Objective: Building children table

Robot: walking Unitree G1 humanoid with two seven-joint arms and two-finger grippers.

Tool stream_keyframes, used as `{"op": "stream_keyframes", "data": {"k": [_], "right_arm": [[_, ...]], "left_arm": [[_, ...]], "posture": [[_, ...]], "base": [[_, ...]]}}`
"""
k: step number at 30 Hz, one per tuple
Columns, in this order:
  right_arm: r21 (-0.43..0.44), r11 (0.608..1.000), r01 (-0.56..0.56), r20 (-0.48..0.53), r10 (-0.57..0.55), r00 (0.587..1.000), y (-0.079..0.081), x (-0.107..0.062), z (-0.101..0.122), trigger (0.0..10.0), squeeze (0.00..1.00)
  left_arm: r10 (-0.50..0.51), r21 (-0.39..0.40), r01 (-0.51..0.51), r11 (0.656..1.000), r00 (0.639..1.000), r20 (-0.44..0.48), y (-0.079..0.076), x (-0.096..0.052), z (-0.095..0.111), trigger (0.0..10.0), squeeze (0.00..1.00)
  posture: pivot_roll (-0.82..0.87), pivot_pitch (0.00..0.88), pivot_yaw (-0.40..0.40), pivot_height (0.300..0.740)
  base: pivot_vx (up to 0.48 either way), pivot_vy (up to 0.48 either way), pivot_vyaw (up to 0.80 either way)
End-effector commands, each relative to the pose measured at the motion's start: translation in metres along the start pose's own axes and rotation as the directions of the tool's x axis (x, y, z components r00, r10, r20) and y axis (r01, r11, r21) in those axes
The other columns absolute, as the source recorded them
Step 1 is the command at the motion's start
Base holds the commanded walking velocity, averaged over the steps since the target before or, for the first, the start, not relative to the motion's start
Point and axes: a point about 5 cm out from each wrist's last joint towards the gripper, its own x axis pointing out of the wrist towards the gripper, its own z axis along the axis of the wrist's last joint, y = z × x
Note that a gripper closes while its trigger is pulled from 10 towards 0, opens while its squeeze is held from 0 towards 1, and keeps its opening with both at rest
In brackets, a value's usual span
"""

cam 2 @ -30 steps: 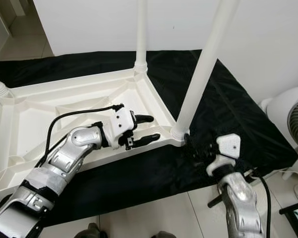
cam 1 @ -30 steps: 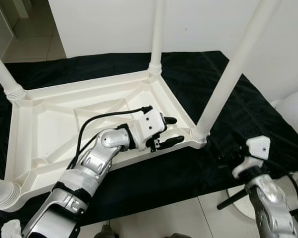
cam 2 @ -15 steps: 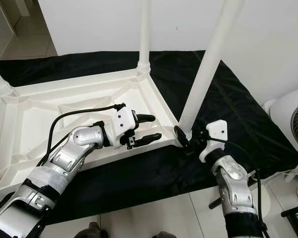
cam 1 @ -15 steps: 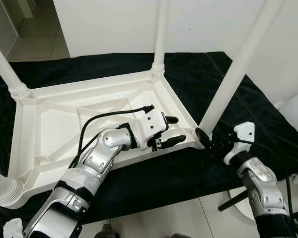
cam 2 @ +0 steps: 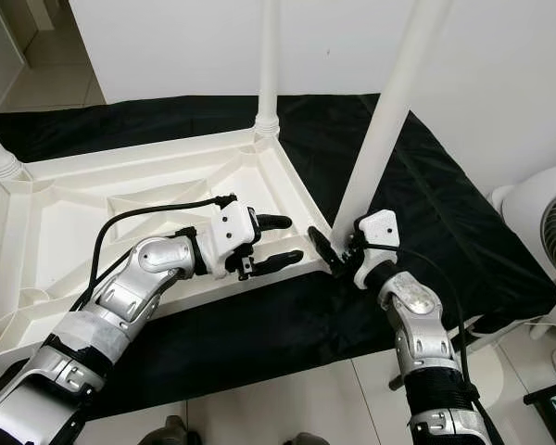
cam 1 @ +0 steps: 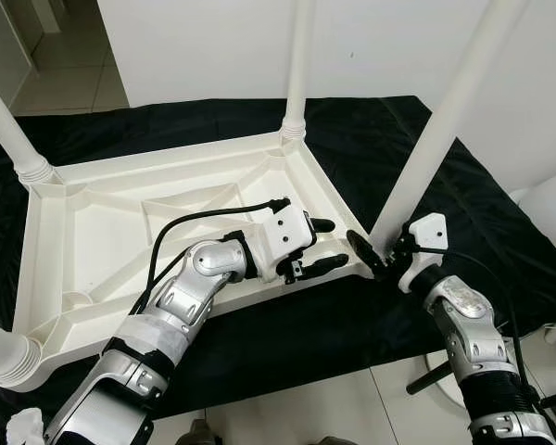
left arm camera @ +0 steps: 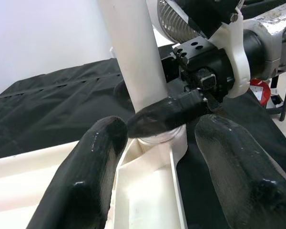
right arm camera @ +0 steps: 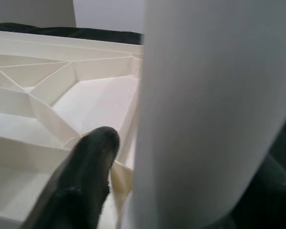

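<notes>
A black cloth (cam 1: 259,343) covers a table on a pale tiled floor (cam 1: 287,408), reaching to a plain white wall (cam 1: 204,46) on the far side. At far left the tiles (cam 1: 65,83) run on through an opening. A white fan (cam 2: 547,232) stands at the right on the floor, beside the cloth's edge.
</notes>
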Motion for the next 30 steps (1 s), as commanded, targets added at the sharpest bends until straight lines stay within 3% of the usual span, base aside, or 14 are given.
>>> {"op": "stream_keyframes", "data": {"k": [1,8,9,10,12,13,17,19,22,24,26,29,30], "right_arm": [[0.021,0.998,-0.062,-0.012,0.062,0.998,0.013,0.003,-0.004,0.0,0.00],[0.062,0.996,-0.069,-0.009,0.069,0.998,0.023,-0.001,-0.008,0.0,0.00],[0.083,0.996,-0.037,-0.012,0.038,0.999,0.026,-0.003,-0.008,4.3,0.00],[0.095,0.995,0.014,-0.025,-0.012,1.000,0.029,-0.005,-0.009,10.0,0.00],[0.095,0.995,0.014,-0.025,-0.012,1.000,0.029,-0.005,-0.009,10.0,0.00],[0.099,0.989,0.111,-0.052,-0.106,0.993,0.031,-0.007,-0.008,10.0,0.00],[0.100,0.976,0.191,-0.062,-0.186,0.981,0.034,-0.008,-0.006,10.0,0.00],[0.126,0.942,0.312,-0.083,-0.304,0.949,0.038,-0.008,-0.005,10.0,0.00],[0.138,0.917,0.374,-0.103,-0.363,0.926,0.038,-0.009,-0.006,10.0,0.00],[0.153,0.818,0.554,-0.163,-0.532,0.831,0.039,-0.010,-0.009,10.0,0.00],[0.153,0.818,0.554,-0.163,-0.532,0.831,0.039,-0.010,-0.009,10.0,0.00],[0.180,0.698,0.693,-0.209,-0.661,0.721,0.049,-0.005,-0.006,10.0,0.00],[0.198,0.672,0.713,-0.217,-0.680,0.701,0.053,-0.003,-0.003,10.0,0.00]], "left_arm": [[-0.061,0.020,0.061,0.998,0.998,-0.009,-0.002,0.002,0.001,10.0,0.00],[-0.060,0.019,0.060,0.998,0.998,-0.007,-0.003,0.002,0.001,10.0,0.00],[-0.060,0.015,0.060,0.998,0.998,-0.006,-0.003,0.002,0.000,10.0,0.00],[-0.059,0.011,0.059,0.998,0.998,-0.006,-0.004,0.001,0.000,10.0,0.00],[-0.059,0.011,0.059,0.998,0.998,-0.006,-0.004,0.001,0.000,10.0,0.00],[-0.049,0.004,0.049,0.999,0.999,-0.007,-0.001,-0.003,-0.001,10.0,0.00],[-0.027,0.004,0.027,1.000,1.000,-0.015,0.004,-0.008,-0.003,10.0,0.00],[-0.008,0.011,0.009,1.000,1.000,-0.030,0.010,-0.012,-0.004,10.0,0.00],[-0.004,0.013,0.005,1.000,0.999,-0.036,0.011,-0.014,-0.005,10.0,0.00],[-0.011,0.009,0.011,1.000,0.999,-0.037,0.008,-0.014,-0.006,10.0,0.00],[-0.011,0.009,0.011,1.000,0.999,-0.037,0.008,-0.014,-0.006,10.0,0.00],[-0.017,0.006,0.017,1.000,0.999,-0.038,0.005,-0.014,-0.007,10.0,0.00],[-0.017,0.005,0.017,1.000,0.999,-0.038,0.005,-0.013,-0.007,10.0,0.00]], "posture": [[-0.01,0.000,-0.010,0.740],[-0.02,0.000,-0.015,0.740],[-0.02,0.002,-0.017,0.740],[-0.02,0.007,-0.017,0.740],[-0.02,0.007,-0.017,0.740],[-0.02,0.015,-0.021,0.740],[-0.02,0.020,-0.023,0.740],[-0.02,0.025,-0.021,0.740],[-0.02,0.025,-0.021,0.740],[-0.02,0.030,-0.026,0.740],[-0.02,0.030,-0.026,0.740],[-0.02,0.028,-0.031,0.740],[-0.02,0.028,-0.031,0.740]], "base": [[0.000,0.000,0.00],[0.000,0.000,0.00],[0.000,0.000,0.00],[0.000,0.000,0.00],[0.000,0.000,0.00],[0.000,0.000,0.00],[0.000,0.000,0.00],[0.000,0.000,0.00],[0.000,0.000,0.00],[0.000,0.000,0.00],[0.000,0.000,0.00],[0.000,0.000,0.00],[0.000,0.000,0.00]]}}
